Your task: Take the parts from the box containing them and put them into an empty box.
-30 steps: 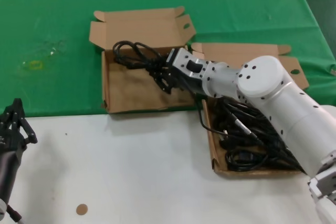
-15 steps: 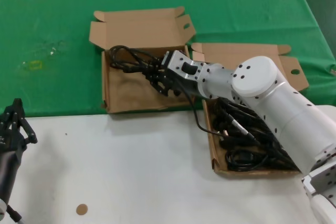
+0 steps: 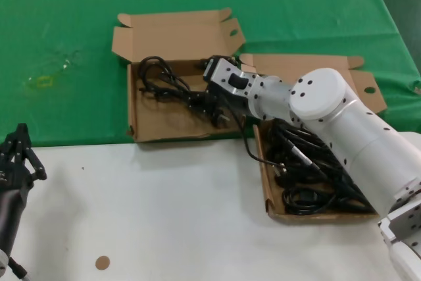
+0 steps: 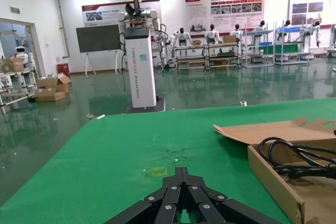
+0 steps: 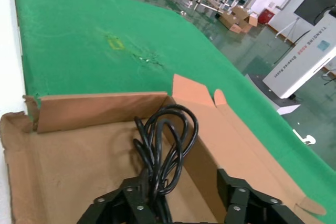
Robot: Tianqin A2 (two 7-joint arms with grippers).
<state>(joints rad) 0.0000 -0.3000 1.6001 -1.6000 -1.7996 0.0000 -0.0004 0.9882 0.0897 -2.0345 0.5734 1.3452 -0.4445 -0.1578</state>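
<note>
Cardboard left box (image 3: 148, 120) holds one cord (image 3: 168, 83) beneath the wide-spread right end effector (image 3: 209, 100); right box (image 3: 271, 192) holds many.

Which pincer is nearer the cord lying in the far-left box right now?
Right. The right pincer sits over the cord in the left box, fingers open astride its end. The left pincer is parked at the table's near-left edge.
</note>
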